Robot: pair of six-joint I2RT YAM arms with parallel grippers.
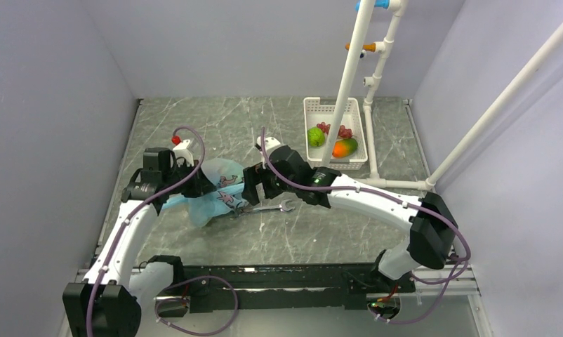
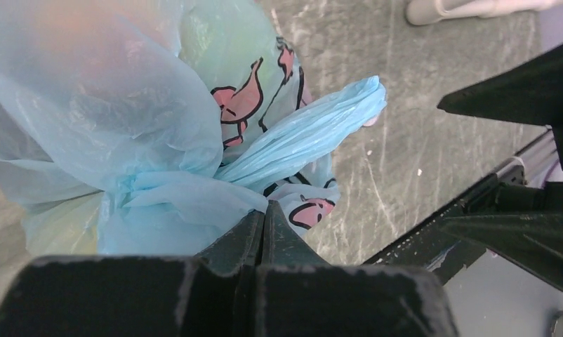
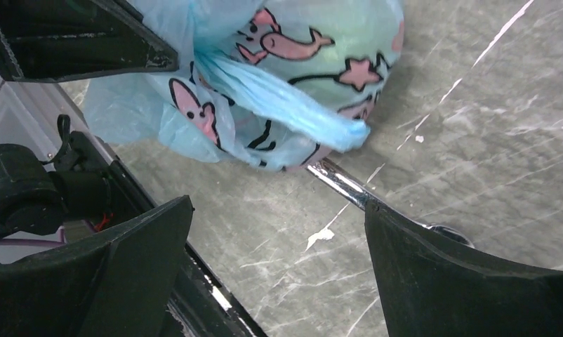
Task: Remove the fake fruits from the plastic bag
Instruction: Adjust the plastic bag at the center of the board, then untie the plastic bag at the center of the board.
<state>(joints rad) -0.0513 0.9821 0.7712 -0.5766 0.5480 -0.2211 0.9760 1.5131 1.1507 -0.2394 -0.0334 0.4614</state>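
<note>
Left end effector [image 2: 265, 209] clamped on plastic bag [image 2: 124, 119]; right end effector [image 3: 277, 205] spread wide.

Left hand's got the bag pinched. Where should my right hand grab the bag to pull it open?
Take the free handle, the twisted strip jutting from the bag toward the open right hand. Come in from the right side, fingers astride the strip; it stands clear of the bulging body. Stay above the wrench lying near its tip.

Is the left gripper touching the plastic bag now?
Touching. In the left wrist view, the left gripper is shut and pinches the bunched neck of the plastic bag.
</note>
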